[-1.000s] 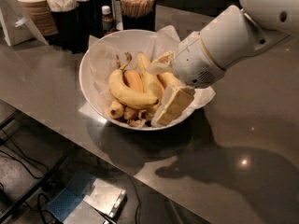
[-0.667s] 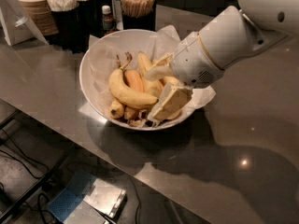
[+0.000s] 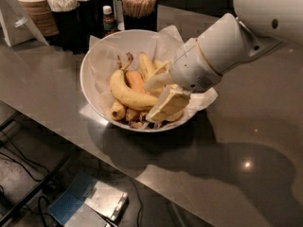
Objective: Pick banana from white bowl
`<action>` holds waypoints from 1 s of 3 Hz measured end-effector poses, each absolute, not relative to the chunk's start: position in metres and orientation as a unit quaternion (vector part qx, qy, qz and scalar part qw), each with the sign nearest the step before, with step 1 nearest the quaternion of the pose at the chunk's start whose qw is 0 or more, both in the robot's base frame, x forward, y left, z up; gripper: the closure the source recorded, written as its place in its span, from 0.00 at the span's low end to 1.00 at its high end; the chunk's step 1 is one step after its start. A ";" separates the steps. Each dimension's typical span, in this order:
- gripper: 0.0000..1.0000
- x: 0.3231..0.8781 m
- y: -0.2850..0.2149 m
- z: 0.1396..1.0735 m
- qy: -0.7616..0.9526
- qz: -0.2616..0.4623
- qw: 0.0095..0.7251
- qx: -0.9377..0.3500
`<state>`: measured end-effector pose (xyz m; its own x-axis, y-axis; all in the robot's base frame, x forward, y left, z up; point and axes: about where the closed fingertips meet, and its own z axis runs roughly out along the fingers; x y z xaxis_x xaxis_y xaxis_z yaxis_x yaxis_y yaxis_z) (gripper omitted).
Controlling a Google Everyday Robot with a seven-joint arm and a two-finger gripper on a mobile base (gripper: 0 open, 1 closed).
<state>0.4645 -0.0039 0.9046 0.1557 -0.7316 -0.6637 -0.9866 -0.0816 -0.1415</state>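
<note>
Grey metal showed nearest, a flat box lying on the floor below the counter's edge, with black cables trailing to its left. Above it ran the dark, polished stone counter, catching a small spot of light.

On that counter sat the white bowl, wide and deep, lined with crinkled white paper that rose over the rim at the back and spilled out on the right. Several ripe bananas lay heaped inside. The largest banana curved across the middle, its stem pointing up at the back, and smaller, browner ones lay under and behind it.

From the right, the white arm reached down over the rim. Its gripper was inside the bowl, cream fingers parted, one above and one below the right end of the large banana, not closed on it.

Farther back stood a dark cup of wooden sticks, a small bottle, a dark cup of white wrapped items and a capped stack of brown cups.
</note>
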 end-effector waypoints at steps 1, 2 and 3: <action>0.40 0.465 -0.002 0.897 0.611 0.227 0.288 -0.701; 0.59 0.465 -0.002 0.897 0.610 0.226 0.288 -0.703; 0.82 0.465 0.001 0.899 0.604 0.216 0.286 -0.712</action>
<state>0.4654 0.0007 0.8986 0.1763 -0.7368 -0.6528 -0.9836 -0.1065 -0.1455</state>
